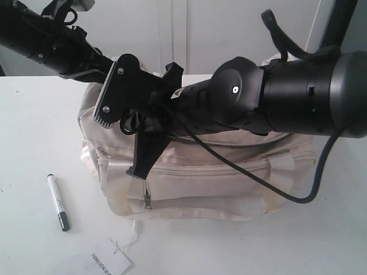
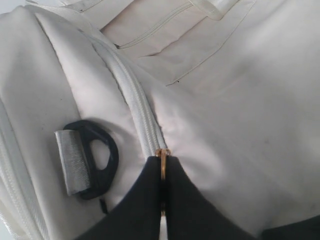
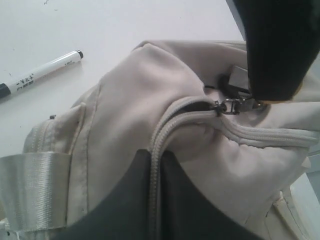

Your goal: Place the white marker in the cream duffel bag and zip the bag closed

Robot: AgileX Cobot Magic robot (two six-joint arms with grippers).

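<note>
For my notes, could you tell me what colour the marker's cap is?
Black cap, clearest in the exterior view.

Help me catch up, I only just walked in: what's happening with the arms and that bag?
Both arms are bent over the cream duffel bag on the table. The left gripper is shut on a gold zipper pull on the bag's top, and the right gripper pinches the zip seam nearby. The white marker lies on the table beside the bag, not yet inside, so the packing step is still to do.
</note>
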